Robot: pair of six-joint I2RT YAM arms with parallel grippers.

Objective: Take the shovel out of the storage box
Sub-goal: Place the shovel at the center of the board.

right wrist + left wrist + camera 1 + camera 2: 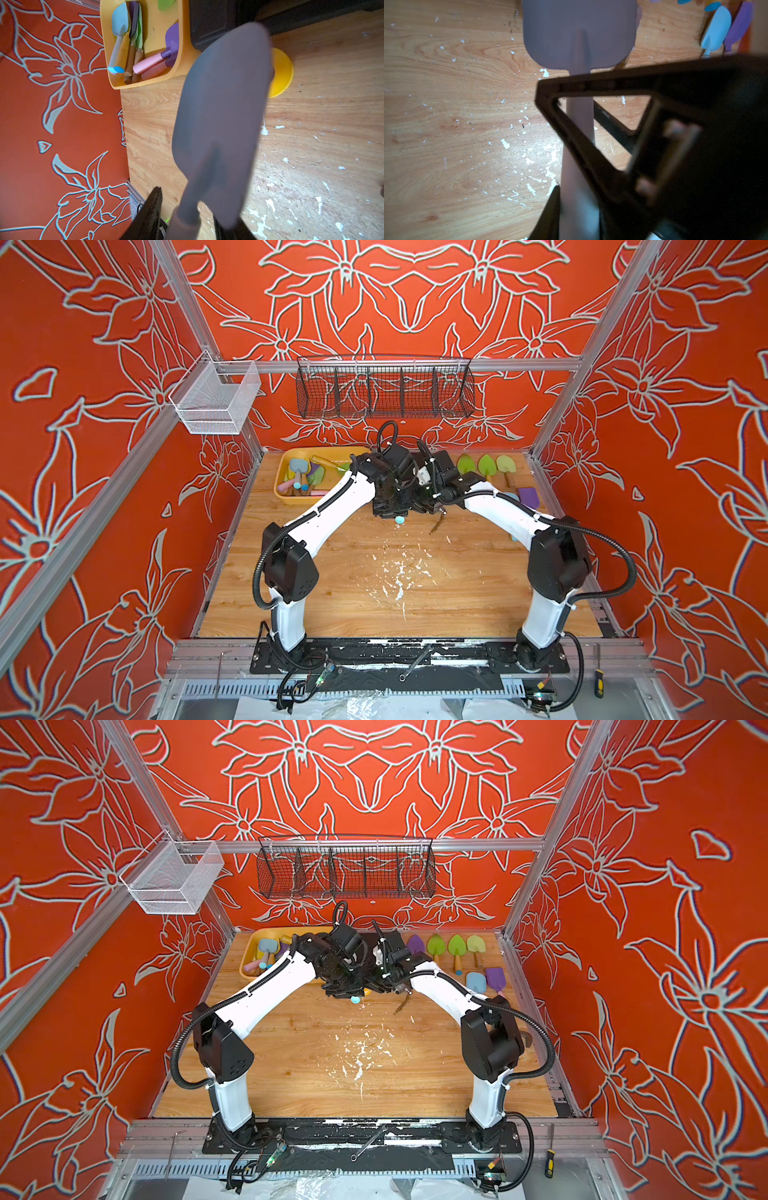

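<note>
Where both top views look down on the wooden board [374, 593], I see the left arm [336, 510] and the right arm [498, 510] meeting wrist to wrist over its far half. They meet just beside the near right corner of the storage box [278, 483] [245, 965], which sits at the far left corner. The wrists hide the fingers in these views. A row of green shovels [486, 465] lies along the far right.

Left wrist view: the shovel [579, 35], mauve-grey in shadow, is over bare board, outside the box. The left gripper [577, 209] pinches its handle. One finger [550, 212] lies against the handle; I cannot see the other behind the right gripper [581, 112]. An open-frame finger of the right gripper crosses the handle nearer the blade.

Right wrist view: the blade fills the centre, its tip pointing toward the black shape beside the box. The handle runs between the right gripper's fingers, which stand spread on either side of it. Board shows between one finger [151, 207] and the handle. Pale-blue, purple and green tools [133, 41] lie in the box.
</note>
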